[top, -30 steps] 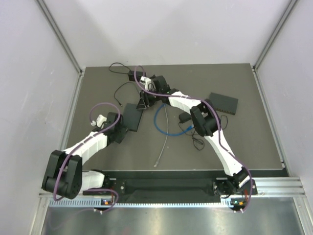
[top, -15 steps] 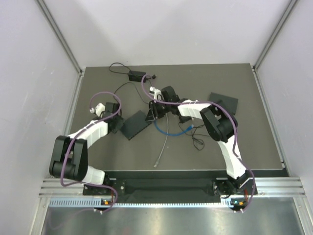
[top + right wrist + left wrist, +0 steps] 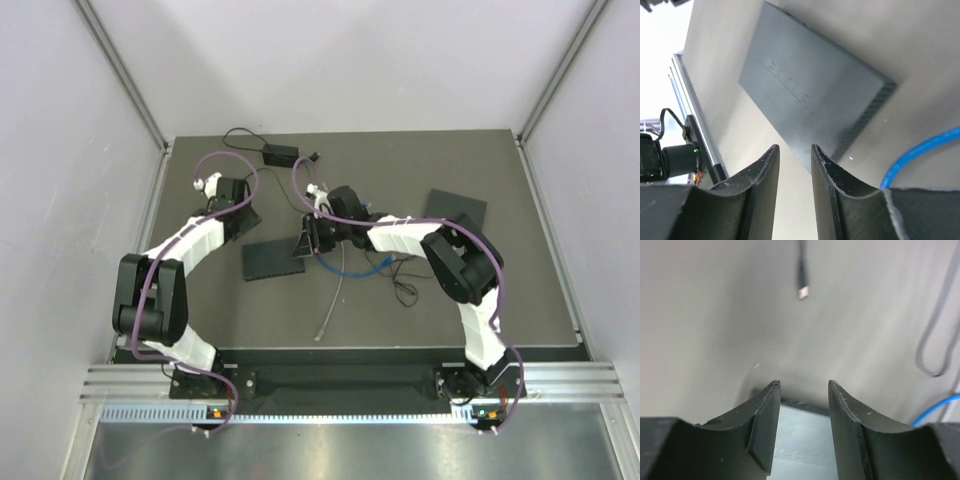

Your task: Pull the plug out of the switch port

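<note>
Left gripper (image 3: 804, 385) backs off, jaws spread and empty. We watch the right gripper (image 3: 795, 147) reach the turned switch (image 3: 272, 258), which lies just left of it. Its jaws are narrowing on nothing, and the plug is hidden.

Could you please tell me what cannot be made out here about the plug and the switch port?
Top view: the switch's ports and the blue cable's end, hidden under the right gripper.
Right wrist view: the blue cable's plug, cut off behind a finger.
Left wrist view: the pale patch below the left gripper, blurred.
</note>
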### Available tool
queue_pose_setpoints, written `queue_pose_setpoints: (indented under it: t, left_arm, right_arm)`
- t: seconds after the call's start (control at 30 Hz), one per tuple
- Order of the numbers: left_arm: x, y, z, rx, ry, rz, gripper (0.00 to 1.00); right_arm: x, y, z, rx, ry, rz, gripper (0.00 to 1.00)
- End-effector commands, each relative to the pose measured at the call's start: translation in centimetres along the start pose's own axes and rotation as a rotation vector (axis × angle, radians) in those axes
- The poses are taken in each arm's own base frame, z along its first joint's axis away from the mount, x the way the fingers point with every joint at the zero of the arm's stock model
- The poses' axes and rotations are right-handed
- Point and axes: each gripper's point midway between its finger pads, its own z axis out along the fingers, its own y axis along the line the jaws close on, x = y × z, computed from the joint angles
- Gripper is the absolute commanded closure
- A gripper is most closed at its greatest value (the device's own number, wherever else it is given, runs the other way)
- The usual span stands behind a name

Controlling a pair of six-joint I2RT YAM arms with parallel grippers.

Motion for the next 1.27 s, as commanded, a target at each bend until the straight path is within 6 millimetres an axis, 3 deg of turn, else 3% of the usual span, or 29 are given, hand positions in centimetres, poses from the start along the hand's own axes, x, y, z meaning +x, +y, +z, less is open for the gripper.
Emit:
queue_pose_setpoints:
  t: [0.0, 0.1, 0.27, 0.33, 0.37, 0.47, 0.57, 0.6, 0.63, 0.67, 0.7, 0.77, 0.8, 0.87, 0.9, 0.97, 1.0, 1.17, 1.23]
  left_arm:
    - [-1.9, -1.3, -0.2, 0.027, -0.022, 0.031, 0.52]
    - [-2.4, -0.3, -1.5, -0.02, -0.044, 0.01, 0.51]
    - [-3.8, 0.5, -5.6, 0.0, -0.114, 0.014, 0.46]
    - [-3.1, -0.8, -8.0, 0.12, -0.078, 0.017, 0.43]
    - [-2.5, -1.6, -8.9, 0.182, -0.059, 0.024, 0.43]
    - [-0.2, -3.6, -11.8, 0.393, 0.007, 0.028, 0.36]
    - [2.5, -4.8, -14.1, 0.572, 0.069, 0.008, 0.27]
    - [3.4, -5.2, -14.7, 0.631, 0.094, 0.009, 0.19]
    - [4.4, -5.5, -15.3, 0.695, 0.099, 0.011, 0.01]
    - [5.8, -6.0, -16.1, 0.738, 0.142, 0.021, 0.01]
    - [6.6, -6.0, -16.6, 0.752, 0.148, 0.037, 0.01]
    - [9.1, -6.3, -17.0, 0.771, 0.183, 0.086, 0.01]
    - [9.7, -6.4, -17.4, 0.789, 0.189, 0.099, 0.01]
    - [10.9, -6.8, -18.5, 0.859, 0.201, 0.11, 0.01]
    - [11.6, -6.4, -18.7, 0.879, 0.205, 0.106, 0.01]
    - [11.5, -7.0, -20.0, 0.963, 0.192, 0.093, 0.01]
    - [11.8, -6.6, -20.4, 0.987, 0.185, 0.09, 0.01]
    - [12.6, -6.1, -22.2, 1.095, 0.178, 0.069, 0.01]
    - [13.4, -6.4, -24.3, 1.253, 0.193, 0.043, 0.01]
  right_arm:
    - [-4.5, 4.1, -1.5, -0.064, -0.1, -0.108, 0.68]
    - [-5.6, 3.2, -2.6, 0.005, -0.121, -0.14, 0.68]
    - [-6.0, 3.2, -5.2, 0.095, -0.125, -0.198, 0.66]
    - [-4.9, 2.7, -6.2, 0.131, -0.115, -0.208, 0.62]
    - [-5.5, 2.8, -7.6, 0.18, -0.15, -0.231, 0.61]
    - [-4.1, 2.0, -10.2, 0.268, -0.151, -0.234, 0.51]
    - [-2.1, 0.9, -12.6, 0.348, -0.161, -0.219, 0.34]
    - [-1.7, 0.5, -13.2, 0.374, -0.167, -0.213, 0.14]
    - [-0.5, 0.2, -14.3, 0.398, -0.17, -0.197, 0.03]
    - [0.0, -0.4, -14.8, 0.428, -0.179, -0.189, 0.0]
    - [1.6, -1.2, -15.1, 0.443, -0.165, -0.175, 0.0]
    - [1.6, -0.9, -16.3, 0.45, -0.227, -0.154, 0.0]
    - [3.0, -1.6, -16.5, 0.466, -0.218, -0.13, 0.0]
    - [2.8, -1.3, -17.4, 0.462, -0.286, -0.1, 0.0]
    - [4.3, -2.1, -17.4, 0.468, -0.277, -0.082, 0.0]
    - [4.0, -1.2, -17.9, 0.429, -0.339, -0.066, 0.0]
    - [5.1, -1.8, -17.8, 0.429, -0.333, -0.051, 0.0]
    - [6.2, -1.4, -18.1, 0.37, -0.379, -0.032, 0.0]
    - [5.9, 0.6, -18.6, 0.271, -0.434, -0.068, 0.0]
